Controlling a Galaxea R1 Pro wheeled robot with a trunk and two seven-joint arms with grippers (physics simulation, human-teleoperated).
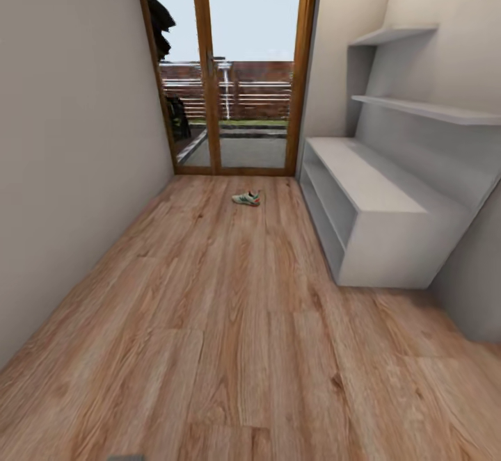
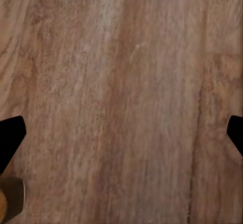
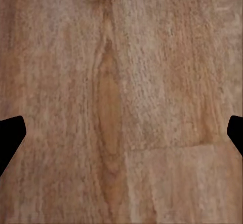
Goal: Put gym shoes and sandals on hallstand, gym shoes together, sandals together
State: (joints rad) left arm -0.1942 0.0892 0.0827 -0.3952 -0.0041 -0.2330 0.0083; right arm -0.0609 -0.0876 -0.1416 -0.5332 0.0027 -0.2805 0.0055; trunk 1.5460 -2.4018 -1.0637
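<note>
One gym shoe [image 1: 246, 198], white with green stripes and a red heel, lies on the corridor floor [image 1: 229, 322] far ahead, near the glass door. The hallstand [image 1: 376, 204], a low pale-grey unit with two open slots, stands against the right wall, and nothing sits on its top. The sandals are out of view. In the left wrist view my left gripper [image 2: 121, 135] hangs open over bare planks, its dark fingertips [image 2: 10, 135] at the picture's edges. My right gripper [image 3: 121, 133] is likewise open above bare wood, holding nothing.
A wood-framed glass door [image 1: 229, 65] closes the far end of the corridor. A plain wall [image 1: 69, 169] runs along the left. Stepped wall shelves [image 1: 417, 106] hang above the hallstand. A small grey and tan shape [image 2: 10, 198] sits at the edge of the left wrist view.
</note>
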